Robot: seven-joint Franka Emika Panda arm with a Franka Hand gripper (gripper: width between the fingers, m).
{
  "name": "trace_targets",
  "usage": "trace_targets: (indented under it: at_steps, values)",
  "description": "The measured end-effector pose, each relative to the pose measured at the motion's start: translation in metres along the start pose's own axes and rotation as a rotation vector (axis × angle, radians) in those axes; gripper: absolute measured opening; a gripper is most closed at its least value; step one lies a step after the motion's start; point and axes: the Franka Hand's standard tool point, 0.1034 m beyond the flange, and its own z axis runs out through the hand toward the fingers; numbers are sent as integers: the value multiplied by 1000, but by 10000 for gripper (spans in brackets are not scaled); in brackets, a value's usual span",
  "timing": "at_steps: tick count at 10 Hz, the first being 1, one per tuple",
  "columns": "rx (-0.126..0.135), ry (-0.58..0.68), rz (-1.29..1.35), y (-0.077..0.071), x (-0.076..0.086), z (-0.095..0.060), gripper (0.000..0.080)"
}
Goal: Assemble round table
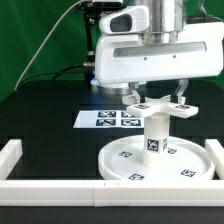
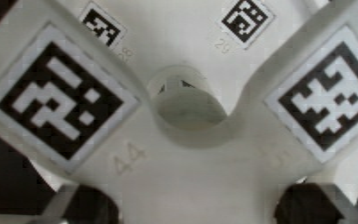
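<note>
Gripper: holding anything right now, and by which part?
Yes, the cross base, by its centre. The gripper straddles the cross base atop the leg, fingers beside its arms.

One large flat round white plastic disc (image 1: 155,160), one short white cylindrical leg (image 1: 154,133) upright at its centre, one white X-shaped cross base (image 1: 158,104) atop the leg, one flat white marker board (image 1: 108,119), one two-finger gripper (image 1: 157,97).
</note>
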Motion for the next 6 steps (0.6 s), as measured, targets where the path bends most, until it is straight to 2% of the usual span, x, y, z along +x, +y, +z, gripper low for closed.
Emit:
trace_targets:
  at_steps: [3,6]
  values:
    - [4,0,159,2,0,0,437]
    - [26,6,677,1,1,1,439]
